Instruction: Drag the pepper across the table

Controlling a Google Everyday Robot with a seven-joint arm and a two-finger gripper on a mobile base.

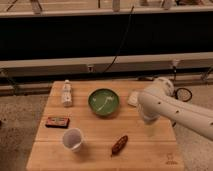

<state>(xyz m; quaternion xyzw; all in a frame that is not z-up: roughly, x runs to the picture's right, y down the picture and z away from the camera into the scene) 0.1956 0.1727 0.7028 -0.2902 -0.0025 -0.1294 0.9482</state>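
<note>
The pepper (119, 145) is small, dark red-brown and tapered. It lies on the light wooden table (95, 159) near the front, right of centre. My white arm (172, 107) reaches in from the right over the table's right side. The gripper (150, 131) hangs below the arm's elbow, above the tabletop. It is to the right of the pepper, a little farther back, and apart from it.
A green bowl (103, 101) sits at the table's centre back. A clear cup (73, 139) stands left of the pepper. A flat dark box with a red label (57, 121) lies at the left. A small white bottle (66, 93) lies back left. A white packet (133, 98) is partly hidden by the arm.
</note>
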